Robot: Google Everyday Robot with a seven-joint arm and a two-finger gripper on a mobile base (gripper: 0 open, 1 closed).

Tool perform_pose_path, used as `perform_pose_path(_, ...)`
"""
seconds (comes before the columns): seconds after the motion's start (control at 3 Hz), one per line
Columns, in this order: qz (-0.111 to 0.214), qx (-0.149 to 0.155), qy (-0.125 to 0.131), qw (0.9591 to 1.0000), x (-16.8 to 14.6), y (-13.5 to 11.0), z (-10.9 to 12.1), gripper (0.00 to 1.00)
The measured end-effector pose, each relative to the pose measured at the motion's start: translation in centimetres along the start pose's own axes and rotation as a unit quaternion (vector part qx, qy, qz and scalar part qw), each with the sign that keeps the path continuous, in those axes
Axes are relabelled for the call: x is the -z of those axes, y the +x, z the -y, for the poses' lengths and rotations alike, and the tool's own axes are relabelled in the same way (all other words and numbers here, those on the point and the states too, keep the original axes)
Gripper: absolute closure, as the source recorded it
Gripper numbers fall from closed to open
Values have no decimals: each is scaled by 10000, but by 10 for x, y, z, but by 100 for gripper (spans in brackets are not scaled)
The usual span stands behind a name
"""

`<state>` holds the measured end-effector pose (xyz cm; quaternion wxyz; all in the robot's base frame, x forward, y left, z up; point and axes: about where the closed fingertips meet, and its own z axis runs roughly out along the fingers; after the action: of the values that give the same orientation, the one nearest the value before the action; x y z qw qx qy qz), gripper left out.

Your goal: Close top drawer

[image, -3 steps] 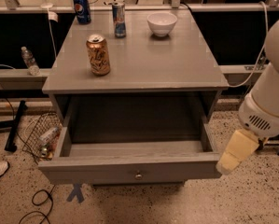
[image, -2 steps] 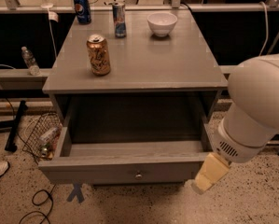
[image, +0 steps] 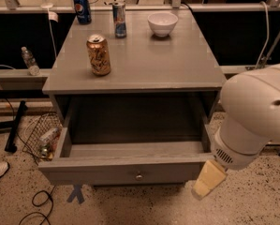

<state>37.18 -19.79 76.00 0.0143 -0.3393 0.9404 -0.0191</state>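
Note:
The top drawer [image: 106, 171] of the grey cabinet is pulled far out, and its inside looks empty. Its long flat front panel faces me, with a small round metal knob [image: 139, 176] at its centre. My gripper [image: 208, 181], pale yellow at the tip, hangs below the big white arm housing [image: 254, 118] at the lower right. It is just in front of the right end of the drawer's front panel, close to the corner. I cannot tell whether it touches the panel.
On the cabinet top [image: 177, 60] stand an orange can [image: 98, 55], a blue Pepsi can [image: 82, 8], a slim can [image: 119, 19] and a white bowl [image: 162, 23]. A wire basket [image: 39, 135], cables and a water bottle [image: 29, 61] are on the left. Blue tape [image: 76, 193] marks the floor.
My arm has swung in from the right. The gripper has moved left and down to the right end of the drawer front. The drawer has not moved.

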Motion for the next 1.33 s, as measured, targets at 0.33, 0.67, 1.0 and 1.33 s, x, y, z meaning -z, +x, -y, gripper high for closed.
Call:
perform_pose_path(0.33,-471,-375,66,9982,-58,6,-1,0)
perform_pose_path(0.67,-686,-590,150,9958,-84,10,1,0)
perform_pose_path(1.0,-775,-750,-26,9942,-112,7,-7,18)
perform_pose_path(1.33,-729,-851,-224,9934,-133,0,-16,41)
